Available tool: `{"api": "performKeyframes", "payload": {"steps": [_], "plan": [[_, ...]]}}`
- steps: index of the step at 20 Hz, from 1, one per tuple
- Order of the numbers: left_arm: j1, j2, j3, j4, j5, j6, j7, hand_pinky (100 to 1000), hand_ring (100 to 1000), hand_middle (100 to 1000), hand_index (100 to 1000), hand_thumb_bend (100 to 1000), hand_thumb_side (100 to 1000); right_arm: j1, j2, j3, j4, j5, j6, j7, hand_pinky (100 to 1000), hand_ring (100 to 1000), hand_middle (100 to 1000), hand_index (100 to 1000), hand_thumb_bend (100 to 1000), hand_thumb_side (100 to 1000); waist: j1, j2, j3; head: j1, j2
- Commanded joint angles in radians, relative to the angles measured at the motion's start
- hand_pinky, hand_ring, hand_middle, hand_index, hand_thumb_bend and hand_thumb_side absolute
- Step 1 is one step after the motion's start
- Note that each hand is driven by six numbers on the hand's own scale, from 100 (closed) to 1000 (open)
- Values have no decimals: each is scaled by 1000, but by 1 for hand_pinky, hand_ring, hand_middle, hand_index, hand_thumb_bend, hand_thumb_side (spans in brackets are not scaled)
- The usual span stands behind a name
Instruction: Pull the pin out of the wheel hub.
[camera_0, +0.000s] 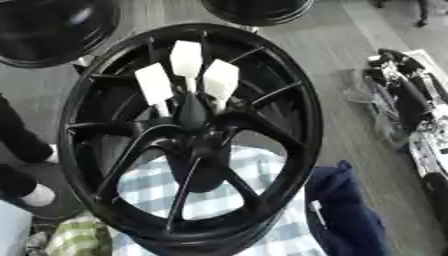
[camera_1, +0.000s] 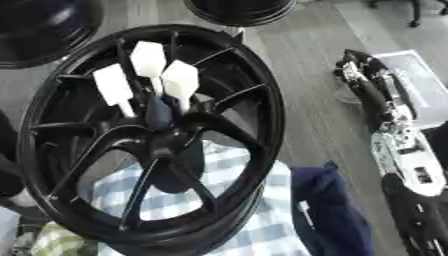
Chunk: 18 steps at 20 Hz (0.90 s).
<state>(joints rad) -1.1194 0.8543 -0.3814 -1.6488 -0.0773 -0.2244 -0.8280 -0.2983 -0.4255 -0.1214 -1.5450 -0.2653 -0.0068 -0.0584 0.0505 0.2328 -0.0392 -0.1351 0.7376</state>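
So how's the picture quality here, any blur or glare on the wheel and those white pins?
Left eye view: soft all over, and the white pins are bright and nearly featureless against the black wheel. Right eye view: equally soft; pale sheen along the rim, spokes merge into dark, and the right arm at the edge is smeared.

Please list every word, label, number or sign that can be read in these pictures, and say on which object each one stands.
None can be read.
White pins in the wheel hub: blank faces, no print.
Black wheel rim: no brand or number visible.
Small white tag on the blue cloth: too blurred to read.
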Motion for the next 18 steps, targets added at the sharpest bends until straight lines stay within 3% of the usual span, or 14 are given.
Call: {"api": "performKeyframes", "payload": {"steps": [1, 4, 8, 14, 18], "plan": [[-50, -10, -75, 15, -9, -14, -73, 838, 811, 750, 834, 196, 703, -5, -36, 0, -8, 0, -1, 4, 899, 746, 668, 812, 100, 481, 0, -26, 2, -2, 4], [-79, -32, -139, 45, -11, -10, -78, 838, 818, 758, 844, 215, 736, -4, -37, 1, -8, 1, 0, 5, 899, 746, 668, 812, 100, 481, 3, -28, 2, 3, 5], [-108, -68, -209, 139, -58, 38, -79, 846, 826, 766, 859, 251, 751, -2, -38, 2, -6, 1, 1, 6, 899, 746, 668, 812, 100, 482, 8, -32, 2, 8, 7], [-133, -118, -231, 258, -160, 186, -79, 853, 828, 766, 867, 288, 737, 3, -38, 2, -3, 3, 3, 6, 899, 746, 668, 812, 100, 484, 11, -34, 2, 5, 9], [-143, -137, -234, 274, -177, 284, -63, 847, 826, 767, 875, 337, 787, 4, -38, 3, -1, 2, 5, 5, 899, 746, 668, 811, 100, 485, 11, -34, 4, 2, 13]]}}
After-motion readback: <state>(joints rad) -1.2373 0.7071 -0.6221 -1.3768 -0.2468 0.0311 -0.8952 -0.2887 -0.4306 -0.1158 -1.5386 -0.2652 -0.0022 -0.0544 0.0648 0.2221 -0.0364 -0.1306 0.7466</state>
